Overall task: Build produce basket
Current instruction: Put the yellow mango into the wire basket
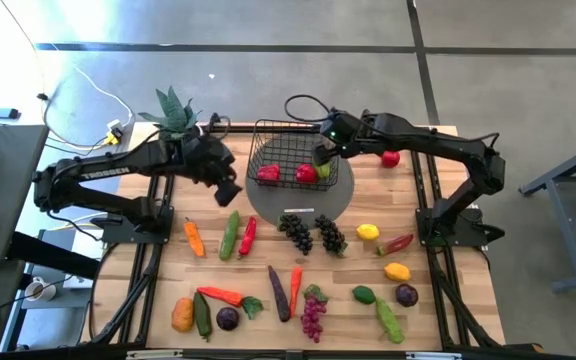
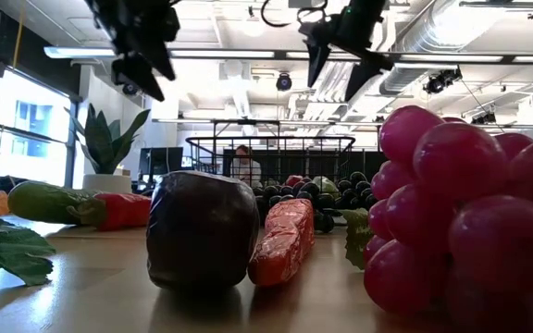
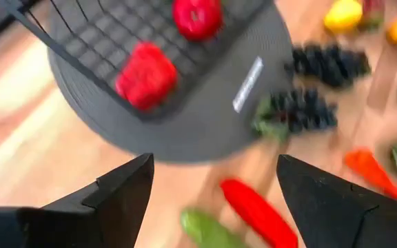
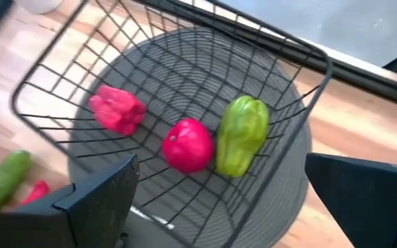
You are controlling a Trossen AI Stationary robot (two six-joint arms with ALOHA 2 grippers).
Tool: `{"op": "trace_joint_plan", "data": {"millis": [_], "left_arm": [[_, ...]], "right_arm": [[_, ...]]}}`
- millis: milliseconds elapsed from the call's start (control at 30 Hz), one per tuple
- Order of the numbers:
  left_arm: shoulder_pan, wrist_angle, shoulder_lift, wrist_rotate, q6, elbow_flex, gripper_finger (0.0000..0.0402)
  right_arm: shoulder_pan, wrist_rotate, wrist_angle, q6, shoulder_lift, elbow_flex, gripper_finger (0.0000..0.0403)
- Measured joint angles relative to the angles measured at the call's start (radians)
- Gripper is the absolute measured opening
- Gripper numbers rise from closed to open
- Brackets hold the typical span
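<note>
The black wire basket (image 1: 286,152) stands on the grey round disc (image 1: 303,198) at the table's far middle. In it lie a red pepper (image 4: 118,110), a red apple (image 4: 187,145) and a green pepper (image 4: 242,134). My right gripper (image 1: 324,156) hangs open above the basket's right part, touching nothing; it also shows in its wrist view (image 4: 226,200) and in the low view (image 2: 345,55). My left gripper (image 1: 230,192) is open and empty above the table left of the disc, over a long red pepper (image 3: 257,210) and a cucumber (image 3: 205,231).
Much produce lies on the near half of the table: dark grapes (image 1: 296,232), a lemon (image 1: 368,232), a carrot (image 1: 194,238), purple grapes (image 1: 312,315). A red apple (image 1: 391,158) lies right of the basket. A potted plant (image 1: 173,110) stands at the far left.
</note>
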Motion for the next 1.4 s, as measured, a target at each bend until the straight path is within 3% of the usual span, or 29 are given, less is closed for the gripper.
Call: {"op": "trace_joint_plan", "data": {"millis": [200,467,633,1200,1400], "left_arm": [[-0.139,-0.101,-0.036,-0.002,-0.056,0.0,0.0298],[-0.357,-0.109,-0.059,0.067,-0.188,0.0,0.0298],[-0.498,-0.108,-0.058,0.048,-0.301,0.0,0.0298],[-0.904,-0.109,-0.058,-0.003,-0.86,0.0,0.0298],[-1.015,-0.113,-0.032,-0.089,-1.182,-0.002,0.0298]], "right_arm": [[0.026,-0.005,-0.001,0.059,0.0,0.001,0.0397],[0.064,-0.006,-0.001,0.096,0.0,0.001,0.0397],[0.08,-0.005,-0.001,0.13,0.0,0.001,0.0397],[0.144,-0.045,-0.001,0.1,0.0,0.001,0.0397],[0.144,-0.107,-0.002,0.099,0.0,0.001,0.0397]]}}
